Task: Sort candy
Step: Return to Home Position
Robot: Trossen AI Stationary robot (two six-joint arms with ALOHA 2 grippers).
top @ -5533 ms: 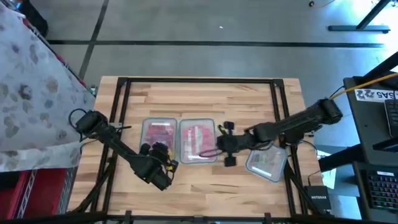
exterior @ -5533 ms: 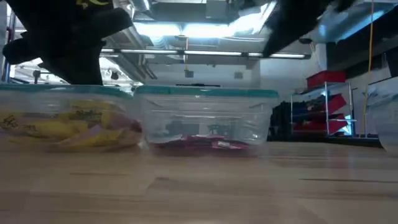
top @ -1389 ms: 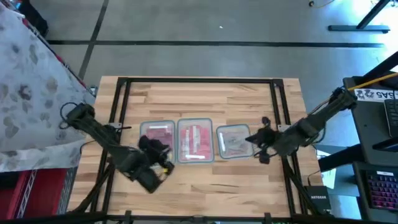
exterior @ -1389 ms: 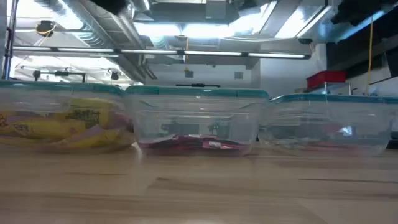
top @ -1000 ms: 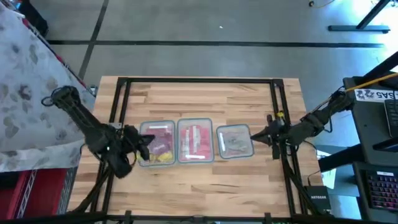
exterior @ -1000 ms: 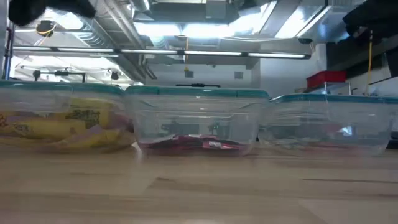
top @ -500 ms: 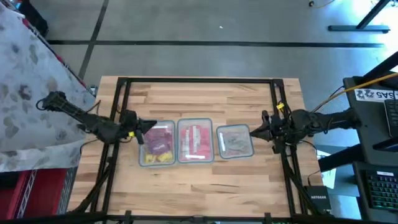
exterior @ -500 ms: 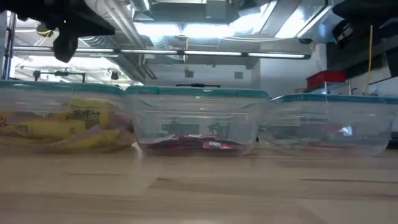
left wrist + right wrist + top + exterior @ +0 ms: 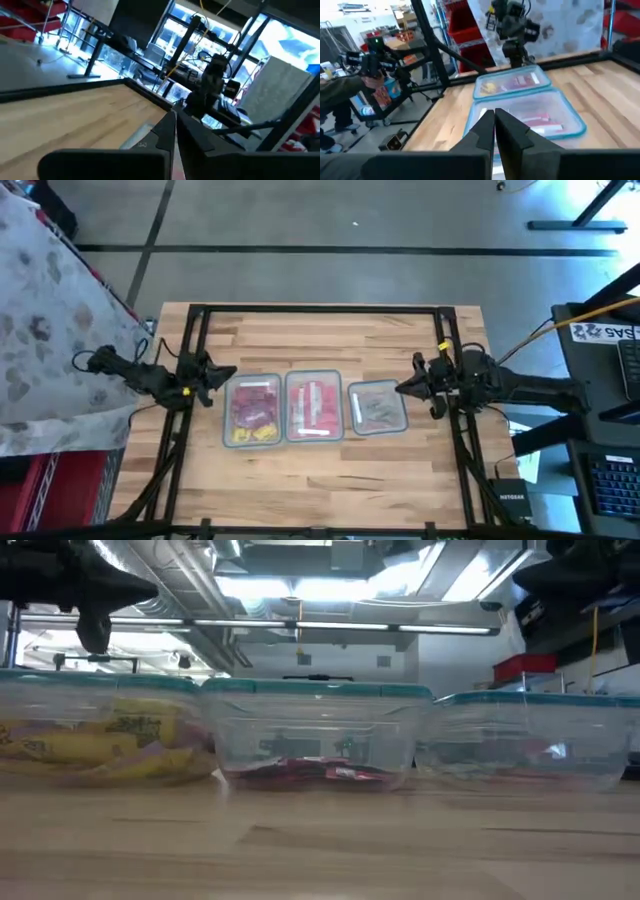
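Now | candy (image 9: 316, 406) sealed in three clear tubs (image 9: 377, 384), in a row, centred on table (image 9: 320, 340) | left gripper (image 9: 222, 376) pinched closed, empty, by left edge | right gripper (image 9: 403, 389) same, by right edge

You were in a robot lab or workshop, not a home. The wooden table (image 9: 320, 470) stood on a bare grey floor (image 9: 300, 220) and had a black metal frame (image 9: 320, 308) round it. Up above were long bright lights (image 9: 300, 585) and open pipes (image 9: 195, 580). There were metal shelves with red bins (image 9: 525, 675), a desk with a keyboard (image 9: 612, 480), and a person (image 9: 340, 95) off to one side.
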